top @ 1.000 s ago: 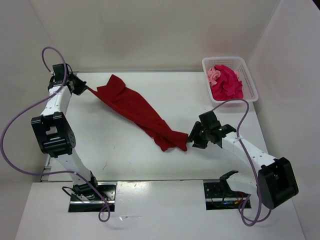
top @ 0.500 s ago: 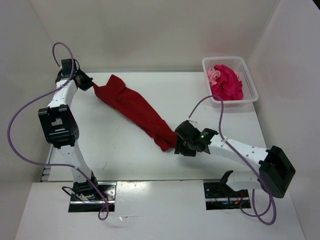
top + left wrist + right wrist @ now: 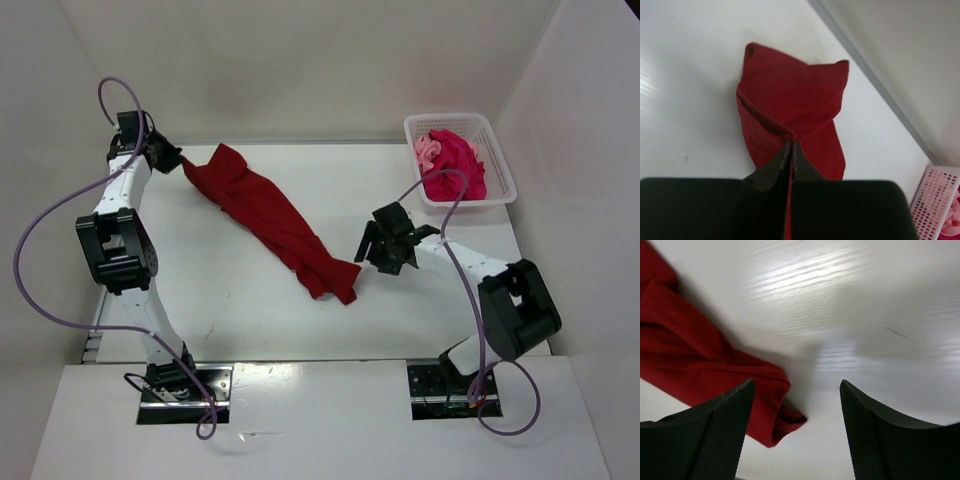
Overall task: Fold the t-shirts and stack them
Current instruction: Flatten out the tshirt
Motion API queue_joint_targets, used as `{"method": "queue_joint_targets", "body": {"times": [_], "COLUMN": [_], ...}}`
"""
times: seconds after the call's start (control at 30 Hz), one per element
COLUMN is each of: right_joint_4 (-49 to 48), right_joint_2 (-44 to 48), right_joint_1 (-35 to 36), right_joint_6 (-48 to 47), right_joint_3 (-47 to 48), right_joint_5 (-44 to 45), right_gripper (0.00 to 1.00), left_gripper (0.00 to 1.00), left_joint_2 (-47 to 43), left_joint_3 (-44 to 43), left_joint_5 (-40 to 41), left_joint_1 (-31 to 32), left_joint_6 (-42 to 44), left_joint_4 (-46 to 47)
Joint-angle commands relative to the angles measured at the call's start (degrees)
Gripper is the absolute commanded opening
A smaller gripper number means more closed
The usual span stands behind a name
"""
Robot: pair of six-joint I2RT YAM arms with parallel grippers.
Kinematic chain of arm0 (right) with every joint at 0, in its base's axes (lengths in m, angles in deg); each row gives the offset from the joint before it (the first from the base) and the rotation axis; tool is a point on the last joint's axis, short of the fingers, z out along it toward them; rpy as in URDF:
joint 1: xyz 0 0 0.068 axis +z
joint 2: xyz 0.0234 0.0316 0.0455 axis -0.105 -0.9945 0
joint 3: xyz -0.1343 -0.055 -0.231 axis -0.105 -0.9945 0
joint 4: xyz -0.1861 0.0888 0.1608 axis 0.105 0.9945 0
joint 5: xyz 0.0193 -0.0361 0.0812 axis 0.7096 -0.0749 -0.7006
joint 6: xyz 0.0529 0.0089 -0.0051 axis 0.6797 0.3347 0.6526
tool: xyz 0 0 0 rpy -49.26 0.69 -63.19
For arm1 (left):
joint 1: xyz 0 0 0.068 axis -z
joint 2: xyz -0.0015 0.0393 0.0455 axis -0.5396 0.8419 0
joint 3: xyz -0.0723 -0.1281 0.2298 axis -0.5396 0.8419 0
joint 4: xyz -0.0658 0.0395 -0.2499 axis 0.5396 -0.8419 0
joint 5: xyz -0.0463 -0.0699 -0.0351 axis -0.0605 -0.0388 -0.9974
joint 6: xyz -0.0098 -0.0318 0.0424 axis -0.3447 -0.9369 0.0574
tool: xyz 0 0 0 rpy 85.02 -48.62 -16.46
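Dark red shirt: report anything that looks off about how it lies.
The dark red shirt lies twisted into a diagonal rope on the table, not spread flat. The left gripper is shut on its far end; the right gripper is open, the near end loose beside it.

No readable text, label or number anywhere (arm housings [image 3: 115, 255] perhaps too small)
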Motion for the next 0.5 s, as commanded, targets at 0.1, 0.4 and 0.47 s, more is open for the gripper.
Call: {"method": "queue_joint_targets", "body": {"times": [0.1, 0.4, 0.47], "right_joint_4": [-10.2, -9.3, -7.0], "right_joint_2": [-3.9, -8.3, -11.4], "right_joint_1": [1.1, 0.5, 0.5], "right_joint_6": [-4.2, -3.6, -4.5], "right_joint_3": [3.1, 20.9, 34.2], "right_joint_5": [-15.3, -20.2, -20.2], "right_gripper": [0.74, 0.07, 0.01], "left_gripper": [0.0, 0.0, 0.0], "left_joint_2": [-5.3, -6.4, -6.4], "left_joint_3": [3.6, 3.3, -0.7], "left_joint_5": [-0.3, -1.9, -2.8], "left_joint_1": [-0.3, -0.3, -0.3], "left_joint_6": [-0.3, -1.5, -2.0], "left_joint_4": [1.7, 2.1, 1.3]}}
